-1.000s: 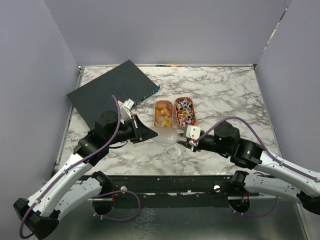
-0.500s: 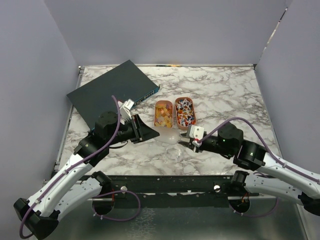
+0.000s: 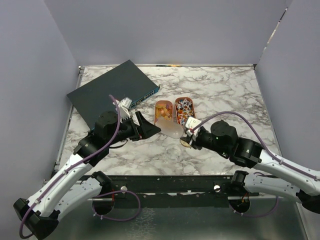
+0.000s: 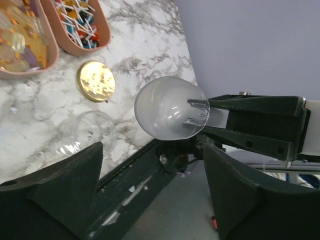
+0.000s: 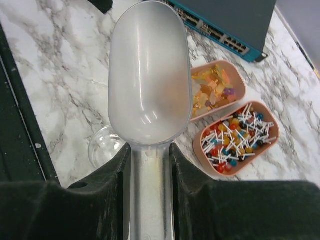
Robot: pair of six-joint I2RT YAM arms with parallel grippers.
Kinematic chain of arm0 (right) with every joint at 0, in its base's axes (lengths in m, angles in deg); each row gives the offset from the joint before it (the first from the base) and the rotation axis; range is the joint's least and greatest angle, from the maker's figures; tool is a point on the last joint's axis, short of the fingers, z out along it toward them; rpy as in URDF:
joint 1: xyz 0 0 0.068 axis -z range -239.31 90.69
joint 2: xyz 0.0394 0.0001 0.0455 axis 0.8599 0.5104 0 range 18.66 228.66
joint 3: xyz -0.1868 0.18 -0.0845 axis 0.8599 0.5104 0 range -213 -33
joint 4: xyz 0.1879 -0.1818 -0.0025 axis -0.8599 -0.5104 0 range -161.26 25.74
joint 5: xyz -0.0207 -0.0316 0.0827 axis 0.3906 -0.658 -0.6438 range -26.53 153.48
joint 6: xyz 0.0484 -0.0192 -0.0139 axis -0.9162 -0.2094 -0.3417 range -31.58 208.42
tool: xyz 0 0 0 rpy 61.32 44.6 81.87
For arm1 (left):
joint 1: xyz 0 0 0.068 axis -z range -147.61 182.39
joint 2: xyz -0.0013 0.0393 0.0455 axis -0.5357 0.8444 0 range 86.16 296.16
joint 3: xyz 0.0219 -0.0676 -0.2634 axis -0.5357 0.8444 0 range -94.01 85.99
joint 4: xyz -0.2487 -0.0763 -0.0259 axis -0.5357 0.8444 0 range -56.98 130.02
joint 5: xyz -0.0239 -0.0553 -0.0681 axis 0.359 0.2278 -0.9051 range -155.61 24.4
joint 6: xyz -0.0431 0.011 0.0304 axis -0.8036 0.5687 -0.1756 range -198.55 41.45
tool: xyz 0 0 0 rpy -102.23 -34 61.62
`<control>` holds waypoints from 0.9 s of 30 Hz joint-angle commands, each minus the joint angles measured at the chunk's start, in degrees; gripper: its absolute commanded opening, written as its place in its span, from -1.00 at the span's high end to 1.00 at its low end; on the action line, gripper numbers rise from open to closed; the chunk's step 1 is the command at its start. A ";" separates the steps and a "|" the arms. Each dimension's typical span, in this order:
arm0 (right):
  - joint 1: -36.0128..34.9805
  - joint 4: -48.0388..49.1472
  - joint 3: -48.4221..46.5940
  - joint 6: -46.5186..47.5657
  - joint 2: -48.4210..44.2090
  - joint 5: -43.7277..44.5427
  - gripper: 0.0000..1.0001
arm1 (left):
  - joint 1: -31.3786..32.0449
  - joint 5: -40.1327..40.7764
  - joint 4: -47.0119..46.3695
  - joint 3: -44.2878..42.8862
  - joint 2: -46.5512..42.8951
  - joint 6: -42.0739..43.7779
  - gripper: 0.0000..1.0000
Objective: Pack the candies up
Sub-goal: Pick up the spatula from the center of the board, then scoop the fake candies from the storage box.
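The candies lie in two oval peach trays: orange-yellow ones (image 3: 163, 112) (image 5: 212, 92) in the left tray, and mixed red, white and blue ones on sticks (image 3: 185, 111) (image 5: 237, 137) in the right. My right gripper (image 3: 192, 136) (image 5: 148, 200) is shut on the handle of a clear plastic scoop (image 3: 172, 131) (image 5: 149, 75). The empty scoop bowl hangs just in front of the trays. My left gripper (image 3: 147, 127) (image 4: 155, 200) stands open to the left of the scoop (image 4: 170, 107), holding nothing. A small clear jar (image 5: 105, 147) (image 4: 87, 134) stands on the marble under the scoop.
A round gold lid (image 3: 186, 143) (image 4: 96, 81) lies on the marble beside the jar. A dark flat box with a blue port strip (image 3: 115, 92) (image 5: 225, 20) lies at the back left. Purple walls close in the table (image 3: 225, 95) on three sides.
My left gripper has opened and let go of the scoop bowl. My right gripper has carried the scoop slightly down and a little towards the trays.
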 commanded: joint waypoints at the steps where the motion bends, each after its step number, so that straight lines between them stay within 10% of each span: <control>1: -0.34 -5.30 -4.55 -4.60 2.76 8.12 0.99 | -0.10 7.79 2.54 -3.53 0.87 6.44 -0.74; 27: 9.87 -37.39 -31.26 -25.92 31.86 5.19 0.99 | -0.10 32.70 1.57 -6.31 0.69 31.76 -0.98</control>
